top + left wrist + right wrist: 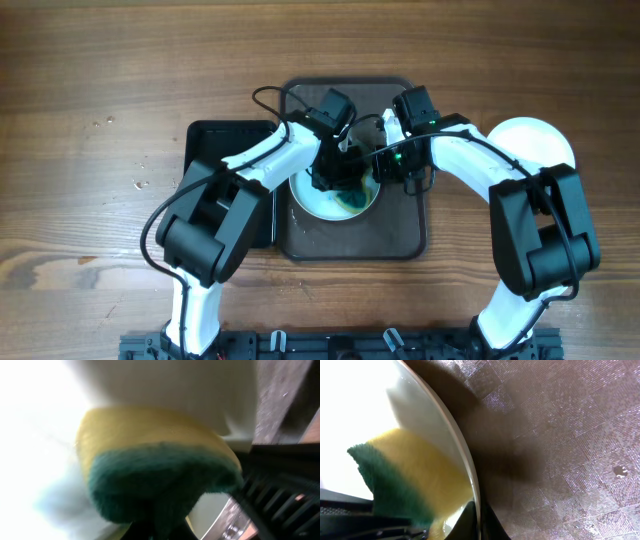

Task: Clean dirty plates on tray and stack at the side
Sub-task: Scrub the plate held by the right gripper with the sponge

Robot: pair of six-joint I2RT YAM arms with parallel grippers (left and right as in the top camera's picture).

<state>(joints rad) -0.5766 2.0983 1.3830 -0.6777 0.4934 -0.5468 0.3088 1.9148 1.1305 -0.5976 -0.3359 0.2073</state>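
Bench [90, 150] of brown wood fills the overhead view and carries everything else. The dark brown tray [400, 240] with its textured surface lies at the middle of it. A smaller glossy black tray [215, 140] sits just beside its left edge, partly hidden under the left arm.

One white plate [315, 205] rests on the brown tray, towards its left half, and both arms bend inward over it. A second white plate [535, 145] lies on the bare bench well to the right of the tray, partly covered by the right arm. Whether more plates lie beneath it cannot be told.

The sponge [150, 470], yellow with a green scouring face, lies against the inside of the plate on the tray. The left hand [342, 188] is pressed together on this sponge, pinching it from above. The right hand [380, 170] is closed at the plate's right rim, which runs down between its fingers in the right wrist view.
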